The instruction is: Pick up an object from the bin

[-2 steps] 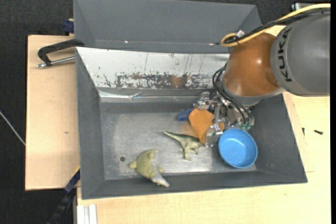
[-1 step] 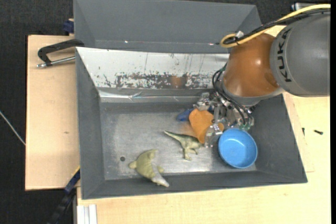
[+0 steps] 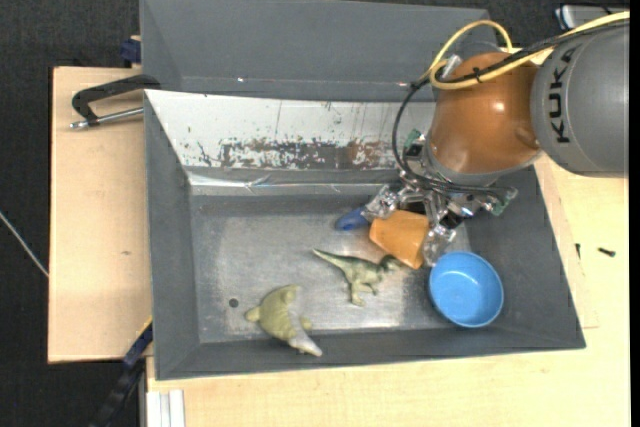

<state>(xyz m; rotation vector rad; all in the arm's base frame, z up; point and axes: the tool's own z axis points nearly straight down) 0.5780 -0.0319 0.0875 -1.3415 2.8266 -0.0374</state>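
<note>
We locate the gripper (image 3: 412,225) in the right half of the bin (image 3: 170,245), hanging directly over an orange cup (image 3: 398,239) that lies tipped on the floor.

The fingers (image 3: 438,241) bracket the cup, one at its 10 o'clock side and one at its 4 o'clock side. We read them as clenched against it, so the cup sits between them with no offset left to correct.

We cannot fix the cup's long axis with certainty; it appears to run roughly 10 to 4 o'clock, in line with the fingers.

Neighbours, taken from the cup:
- Blue bowl (image 3: 465,289): 4 o'clock, just beside.
- Green toy dinosaur (image 3: 356,269): 7 o'clock, close to the cup's lower edge.
- Small blue object (image 3: 350,220): 9 o'clock, near.
- Pale dinosaur figure (image 3: 285,318): 7 o'clock, well apart.

We judge that a straight vertical lift is called for, since the bowl and green dinosaur crowd any sideways path.
</note>
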